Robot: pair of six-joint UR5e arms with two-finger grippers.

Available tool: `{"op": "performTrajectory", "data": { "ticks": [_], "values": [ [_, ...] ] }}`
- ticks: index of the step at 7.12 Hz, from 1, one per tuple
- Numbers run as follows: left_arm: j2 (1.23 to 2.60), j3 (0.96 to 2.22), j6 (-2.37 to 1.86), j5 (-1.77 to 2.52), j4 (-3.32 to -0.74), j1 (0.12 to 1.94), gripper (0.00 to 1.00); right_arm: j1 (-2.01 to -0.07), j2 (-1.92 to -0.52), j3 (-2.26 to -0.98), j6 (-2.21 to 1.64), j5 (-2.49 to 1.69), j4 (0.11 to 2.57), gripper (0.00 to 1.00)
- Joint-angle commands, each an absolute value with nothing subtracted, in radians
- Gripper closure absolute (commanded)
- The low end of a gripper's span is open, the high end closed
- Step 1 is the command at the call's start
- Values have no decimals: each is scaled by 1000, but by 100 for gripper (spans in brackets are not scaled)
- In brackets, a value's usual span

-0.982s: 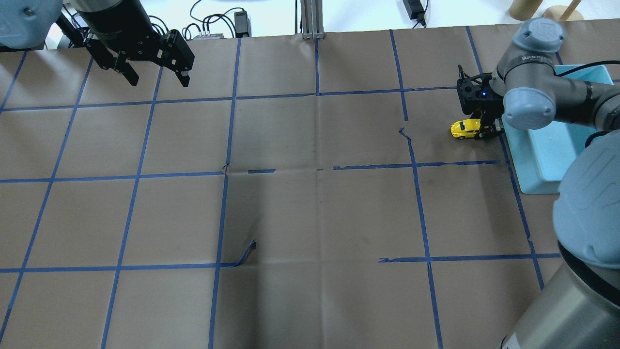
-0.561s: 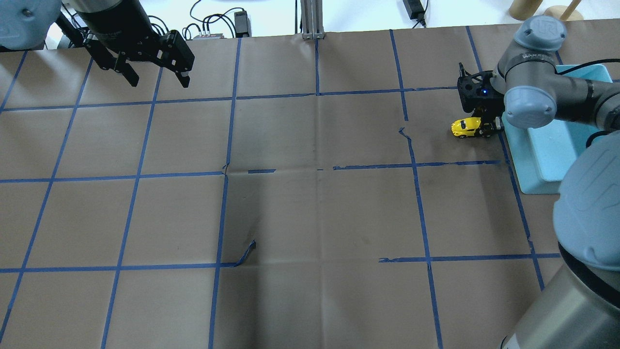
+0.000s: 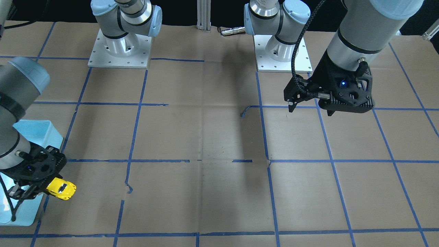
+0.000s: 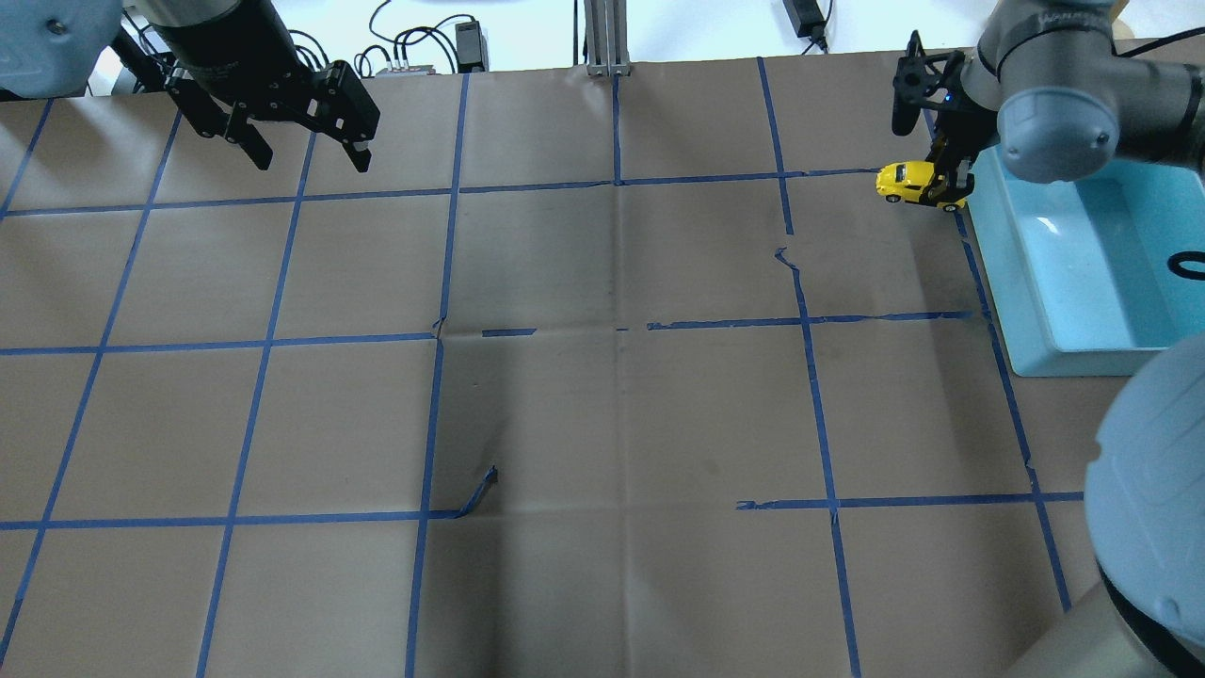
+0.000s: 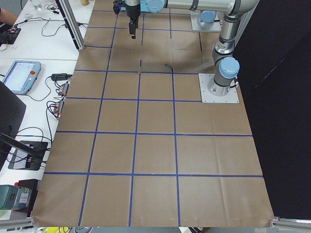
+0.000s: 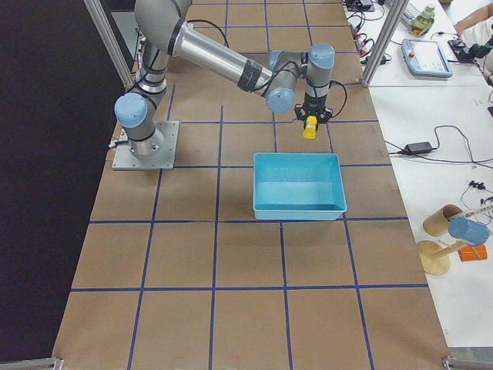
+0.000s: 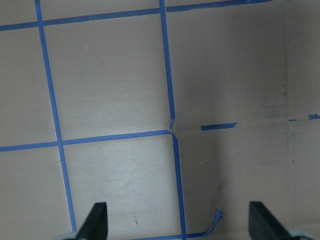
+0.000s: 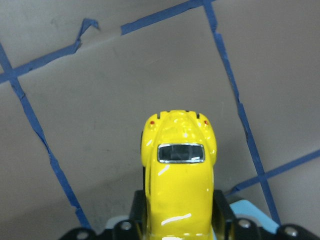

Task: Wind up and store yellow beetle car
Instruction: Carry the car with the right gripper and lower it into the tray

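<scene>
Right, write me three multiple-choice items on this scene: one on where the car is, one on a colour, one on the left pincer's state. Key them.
1. Where is the yellow beetle car relative to the blue bin?
A. Lying inside it.
B. Held in the right pincer, outside its wall.
C. Pinned beneath it.

2. What colour are the tape lines on the table?
A. Red.
B. White.
C. Blue.

3. How is the left pincer?
A. Open, holding nothing.
B. Shut on the car.
C. Shut on a cable.

Key:
1 B: the overhead view shows the car gripped beside the bin's wall.
2 C: every view shows a blue grid.
3 A: its wrist view shows both fingers spread with only table between them.
</scene>
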State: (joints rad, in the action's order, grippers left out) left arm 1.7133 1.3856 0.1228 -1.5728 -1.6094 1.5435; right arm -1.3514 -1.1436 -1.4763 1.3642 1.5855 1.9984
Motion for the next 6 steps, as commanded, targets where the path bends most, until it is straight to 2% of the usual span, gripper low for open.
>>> {"op": "performTrajectory", "data": {
  "ticks": [1,3,6],
  "values": [
    [1659,1448,152,-1585,-1617,1540,1,-1316,-1146,-1341,1039,1597,1872,66],
    [1605,1523,172,-1580,-1605,1537,1,-1154,-1125,-1333,902,1582,1876,66],
    [1603,1513,169,-1577,-1592,1522,1,-1034,-1109,-1376,529,1574,1870,67]
  ]
}}
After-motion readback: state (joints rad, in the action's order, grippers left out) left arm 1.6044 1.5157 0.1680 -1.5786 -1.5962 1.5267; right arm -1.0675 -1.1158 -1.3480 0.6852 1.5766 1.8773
